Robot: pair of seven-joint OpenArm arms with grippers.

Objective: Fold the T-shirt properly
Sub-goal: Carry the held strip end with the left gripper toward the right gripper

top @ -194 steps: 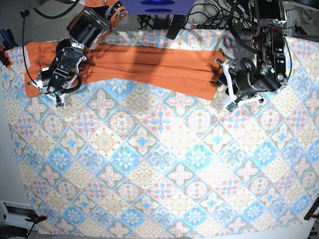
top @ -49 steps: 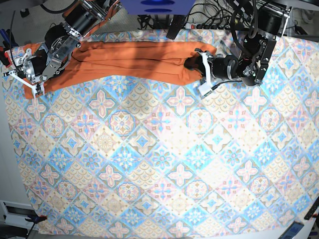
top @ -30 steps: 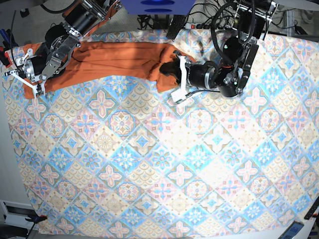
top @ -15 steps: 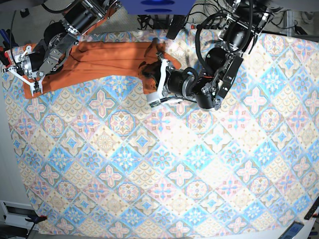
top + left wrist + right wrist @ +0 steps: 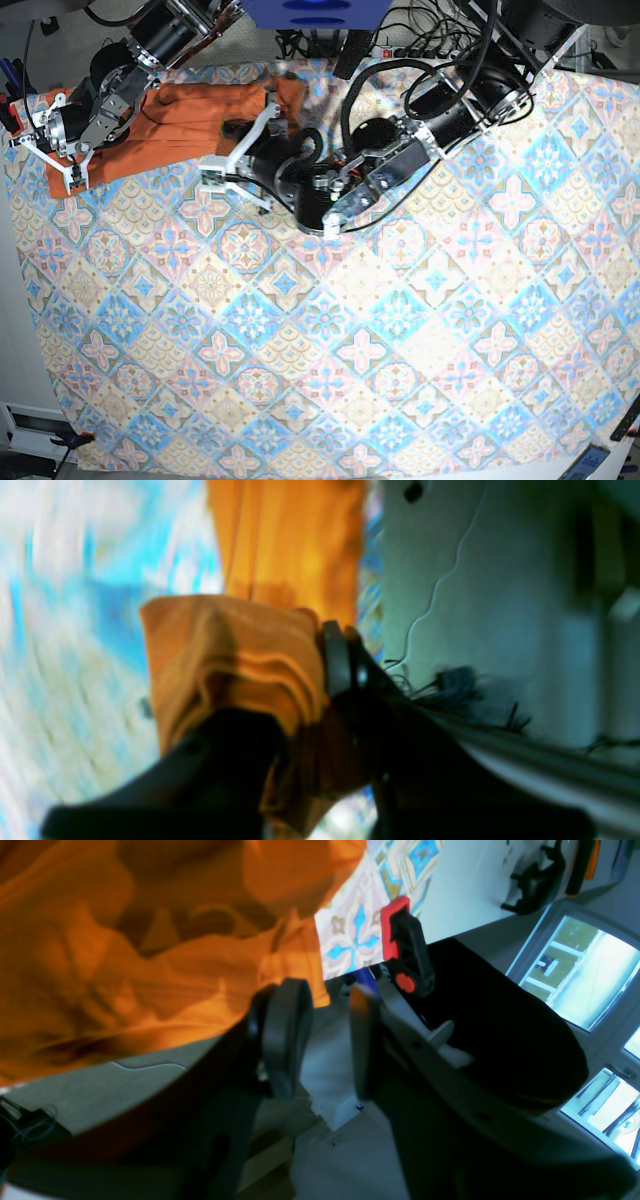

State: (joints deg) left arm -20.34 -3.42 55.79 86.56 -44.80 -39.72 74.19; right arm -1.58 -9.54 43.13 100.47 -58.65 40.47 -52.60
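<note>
Meanwhile, the T-shirt [image 5: 190, 115] is clamped in the left gripper [image 5: 240, 135] jaws at the counter's far edge; right gripper [image 5: 320, 1035] jaws are held apart, empty.

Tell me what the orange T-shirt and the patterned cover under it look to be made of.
The plain orange short-sleeved T-shirt: soft matte knit cloth, likely cotton. It bunches into limp stacked folds in the left end effector and shows no shine.

The blue-and-pink tile-patterned tablecloth: thin printed fabric, mostly matte. It lies flat with slight ripples at its edges; whether it is woven or coated cannot be told.
</note>
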